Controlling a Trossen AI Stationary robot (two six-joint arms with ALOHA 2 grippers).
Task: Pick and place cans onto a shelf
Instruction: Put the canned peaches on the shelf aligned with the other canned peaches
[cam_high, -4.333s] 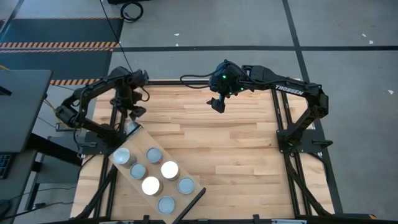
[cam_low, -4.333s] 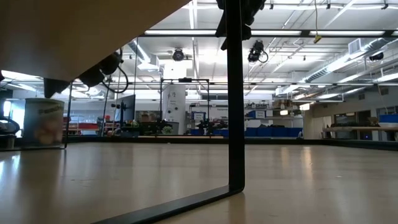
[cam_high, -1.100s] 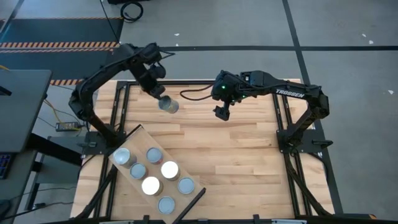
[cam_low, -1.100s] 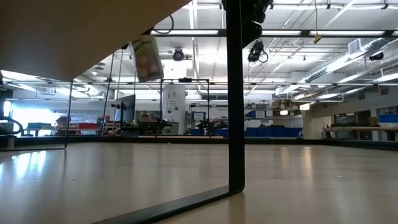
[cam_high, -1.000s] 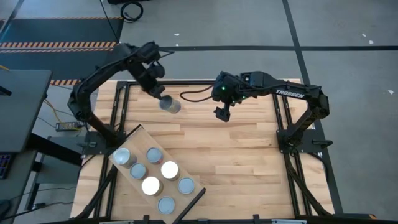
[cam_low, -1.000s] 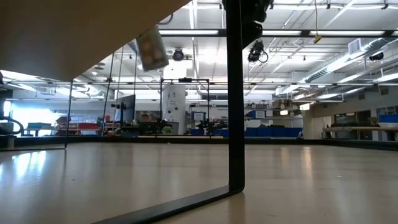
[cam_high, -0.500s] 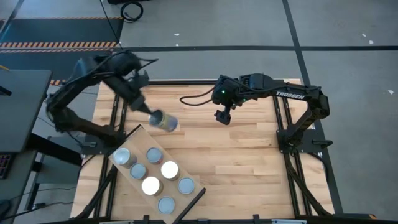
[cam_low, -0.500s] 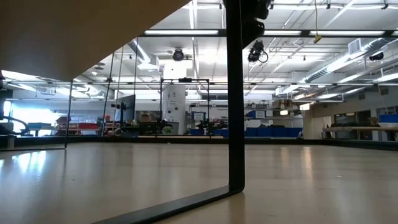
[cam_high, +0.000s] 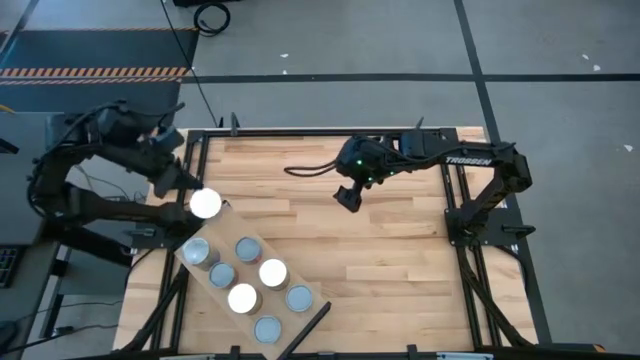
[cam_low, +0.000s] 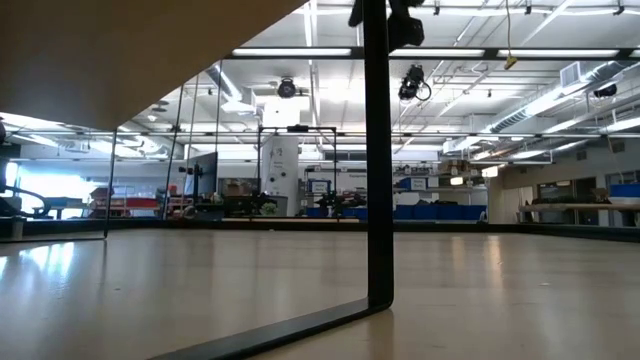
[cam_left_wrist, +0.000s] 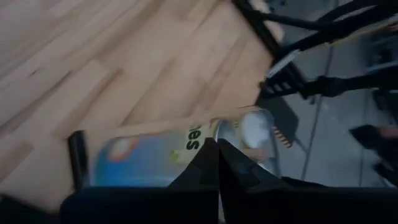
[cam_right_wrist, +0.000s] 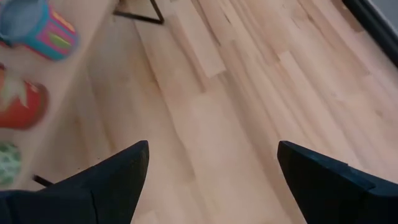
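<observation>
Tabletop (cam_high: 400, 250): butcher-block wood on a dark frame; grey floor with taped lines around it in the high view; a lit workshop hall behind it in the low view.

Shelf (cam_high: 300, 322): pale plank lying diagonally at the table's near-left corner, dark bar at its near end. In the low view its underside fills the upper left and a dark upright (cam_low: 378, 160) stands in front.

Left gripper (cam_high: 190, 190): out beyond the table's left edge, reaching toward the shelf's far end; clamped on a can.

Held can (cam_high: 206, 204): bright white top facing up, right at the shelf's far end, at the tip of the left gripper. In the left wrist view the can (cam_left_wrist: 180, 152) lies crosswise just ahead of the dark fingers (cam_left_wrist: 211, 168), blue label with dark lettering on a yellow-green patch, silvery top toward the table edge.

Cans on shelf (cam_high: 247, 249): seven counted, in two staggered rows; two bright white tops, five grey-blue or silvery.

Cans in total: eight, counting the held one.

Right gripper (cam_high: 346, 198): hovering over the table's far middle, well apart from the shelf; fingers spread wide, nothing between them, as the right wrist view shows.

Right wrist view: three cans on the shelf (cam_right_wrist: 37, 28) at the picture's edge, with blue-pink, red and green labels.
</observation>
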